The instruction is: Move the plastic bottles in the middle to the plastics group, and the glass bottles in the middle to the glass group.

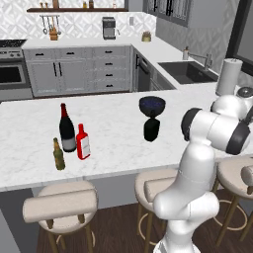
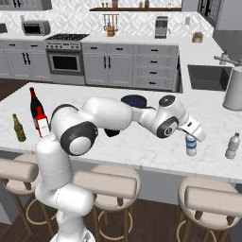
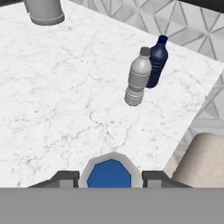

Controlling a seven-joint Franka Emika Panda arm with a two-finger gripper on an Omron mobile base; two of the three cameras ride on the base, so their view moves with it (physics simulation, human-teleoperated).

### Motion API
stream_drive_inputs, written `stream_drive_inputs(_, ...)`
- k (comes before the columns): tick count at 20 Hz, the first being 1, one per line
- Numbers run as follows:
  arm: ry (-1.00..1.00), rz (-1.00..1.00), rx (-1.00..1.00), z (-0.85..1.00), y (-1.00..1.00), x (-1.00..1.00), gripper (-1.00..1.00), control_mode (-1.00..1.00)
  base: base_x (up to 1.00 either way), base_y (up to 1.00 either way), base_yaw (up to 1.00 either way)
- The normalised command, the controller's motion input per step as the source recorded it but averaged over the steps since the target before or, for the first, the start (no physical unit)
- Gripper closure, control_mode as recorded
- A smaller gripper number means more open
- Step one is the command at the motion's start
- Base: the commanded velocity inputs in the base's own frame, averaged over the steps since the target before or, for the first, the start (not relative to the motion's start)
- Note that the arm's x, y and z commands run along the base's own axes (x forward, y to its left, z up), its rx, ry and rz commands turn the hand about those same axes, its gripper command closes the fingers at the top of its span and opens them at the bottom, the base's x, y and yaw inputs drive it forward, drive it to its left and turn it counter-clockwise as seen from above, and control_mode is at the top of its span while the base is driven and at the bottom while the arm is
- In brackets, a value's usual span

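Now | gripper (image 3: 109, 178) clamped on small plastic bottle (image 2: 191, 144) | upright on counter (image 2: 142, 146)

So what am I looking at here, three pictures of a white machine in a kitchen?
It is a white robot arm on a wheeled base, in a computer-drawn kitchen. Two cameras ride behind it, left and right; the third looks down from its hand. On the marble counter stand a wine bottle, a beer bottle, a red bottle, a black bottle and a blue bowl. The end effector straddles a small blue-capped plastic bottle; whether it grips is unclear. Beyond stand a grey plastic bottle and a dark blue one.
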Motion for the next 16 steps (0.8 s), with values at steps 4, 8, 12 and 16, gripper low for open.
stream_drive_inputs(4, 0.04, -0.16, 0.1, 0.14, -0.64, 0.03, 1.0, -1.0, 0.0, 0.0, 0.0)
stream_drive_inputs(8, 0.09, -0.09, 0.06, 0.13, -0.37, 0.19, 1.0, -1.0, 0.0, 0.0, 0.0)
stream_drive_inputs(12, 0.03, -0.08, 0.07, 0.0, -0.32, 0.18, 1.0, -1.0, 0.0, 0.0, 0.0)
stream_drive_inputs(16, -0.02, -0.04, 0.03, -0.3, -0.17, 0.07, 1.0, -1.0, 0.0, 0.0, 0.0)
